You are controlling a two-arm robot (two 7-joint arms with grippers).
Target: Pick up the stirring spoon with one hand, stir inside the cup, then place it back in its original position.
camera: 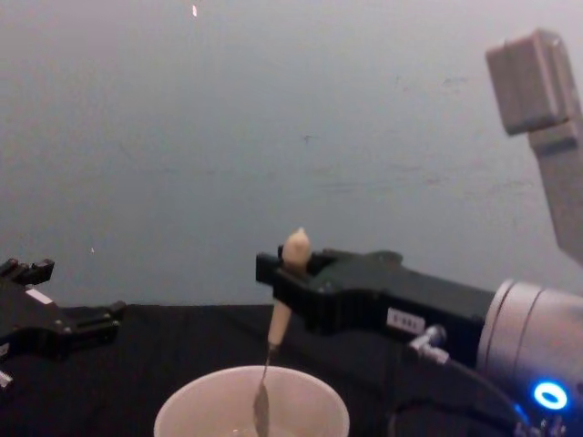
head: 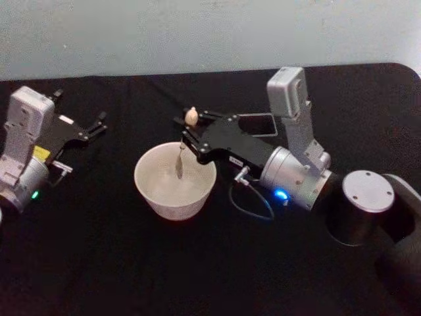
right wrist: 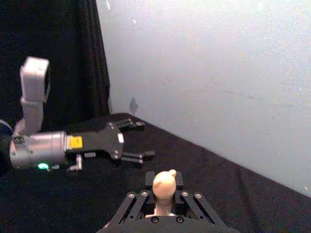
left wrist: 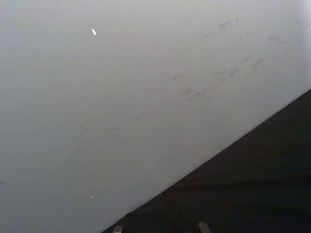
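Stirring step: right hand [head: 186, 133] clamps the slim beige-handled, metal-shafted stirring spoon [camera: 279, 319] upright, so its tip reaches inside the wide cream-white round cup [head: 158, 197]; left hand [head: 80, 108], fingers spread, idle over black table [head: 197, 276].

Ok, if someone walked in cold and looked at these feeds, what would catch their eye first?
First the right gripper at the middle of the black table, shut on the stirring spoon, which hangs nearly upright with its metal tip down inside the cream-white cup. Next would be the left gripper, open and idle at the table's left side.
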